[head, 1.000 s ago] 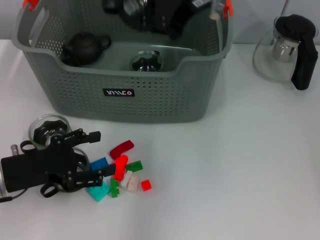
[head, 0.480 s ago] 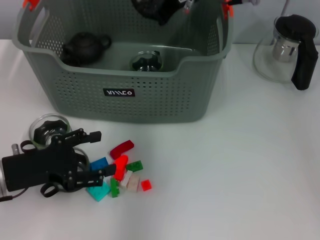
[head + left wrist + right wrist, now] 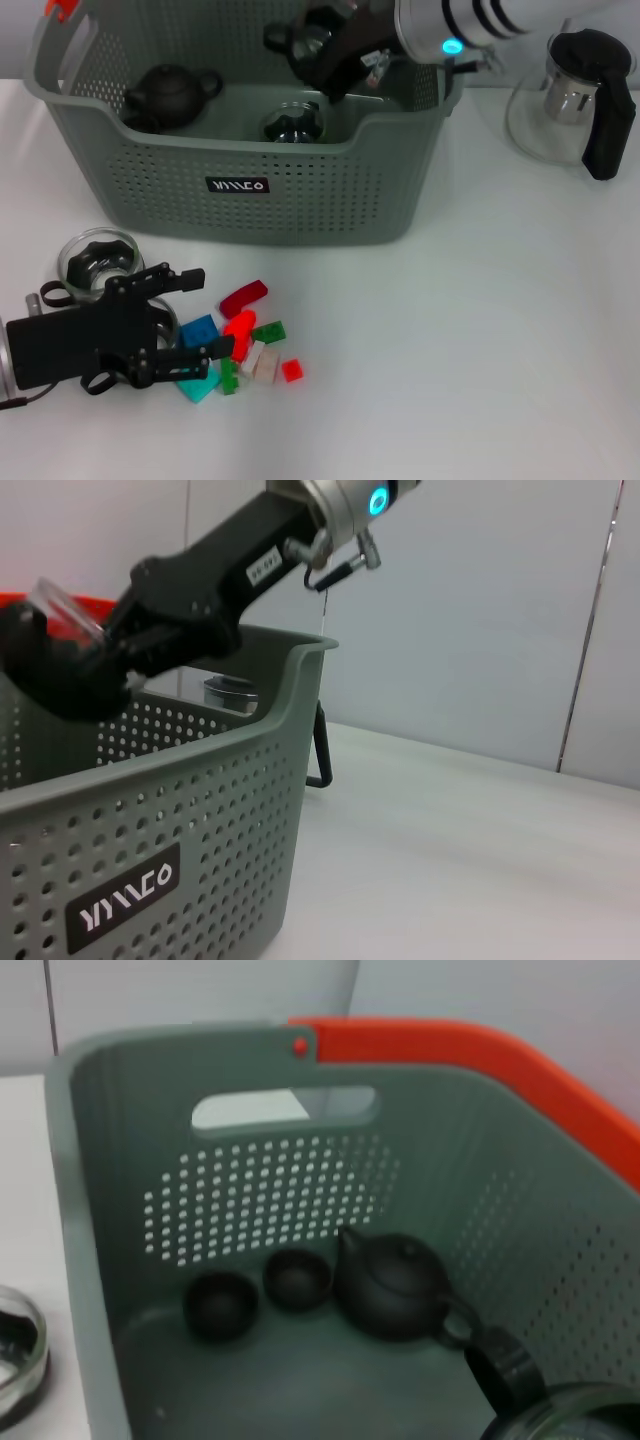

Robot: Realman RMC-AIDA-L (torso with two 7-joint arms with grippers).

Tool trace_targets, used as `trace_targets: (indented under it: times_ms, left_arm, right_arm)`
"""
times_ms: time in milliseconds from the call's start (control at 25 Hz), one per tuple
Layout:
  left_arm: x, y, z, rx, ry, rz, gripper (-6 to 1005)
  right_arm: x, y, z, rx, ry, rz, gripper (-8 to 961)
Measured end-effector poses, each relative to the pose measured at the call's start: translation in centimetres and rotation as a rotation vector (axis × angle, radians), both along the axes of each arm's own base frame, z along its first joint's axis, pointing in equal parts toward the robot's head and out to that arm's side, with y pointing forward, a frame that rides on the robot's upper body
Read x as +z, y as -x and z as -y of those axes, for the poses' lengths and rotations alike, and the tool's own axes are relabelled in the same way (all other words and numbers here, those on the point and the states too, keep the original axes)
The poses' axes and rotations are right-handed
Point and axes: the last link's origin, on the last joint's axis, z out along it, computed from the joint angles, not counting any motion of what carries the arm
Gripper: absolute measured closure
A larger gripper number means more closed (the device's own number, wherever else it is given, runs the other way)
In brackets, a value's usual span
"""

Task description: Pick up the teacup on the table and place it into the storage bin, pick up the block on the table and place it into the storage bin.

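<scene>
The grey-green storage bin (image 3: 300, 190) stands at the back left; in the left wrist view its front wall (image 3: 200, 810) is close by. A glass teacup (image 3: 97, 255) sits on the table in front of its left corner. Several small blocks lie in a pile, among them a blue block (image 3: 198, 328) and a red block (image 3: 243, 297). My left gripper (image 3: 216, 310) hovers open above the pile's left side. My right gripper (image 3: 320, 45) hangs over the bin's back right; the left wrist view shows its dark end (image 3: 70, 670) above the rim.
Inside the bin are a black teapot (image 3: 395, 1285), two small black cups (image 3: 220, 1305) and a glass vessel (image 3: 292, 122). A glass teapot (image 3: 580, 95) with a black handle stands at the back right. The table's right and front are bare white.
The right arm has swung over the bin, and its silver forearm has come into view from the upper right. The left gripper has stayed almost still above the blocks.
</scene>
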Motion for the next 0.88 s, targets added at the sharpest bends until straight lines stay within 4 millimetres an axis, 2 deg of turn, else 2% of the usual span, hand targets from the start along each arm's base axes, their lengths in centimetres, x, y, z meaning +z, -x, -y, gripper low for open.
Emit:
trace_targets:
  times_ms: [400,880]
  left_arm:
    - [-0.1,0.0,0.1,0.003,0.003,0.003,94]
    - [-0.3,0.0,0.2,0.007,0.006,0.008,94]
  right_arm:
    - [-0.8,-1.4,0.3,-0.032,0.006,0.012,883]
    - [-0.9,-1.6,0.3,-0.043,0.003,0.01,812]
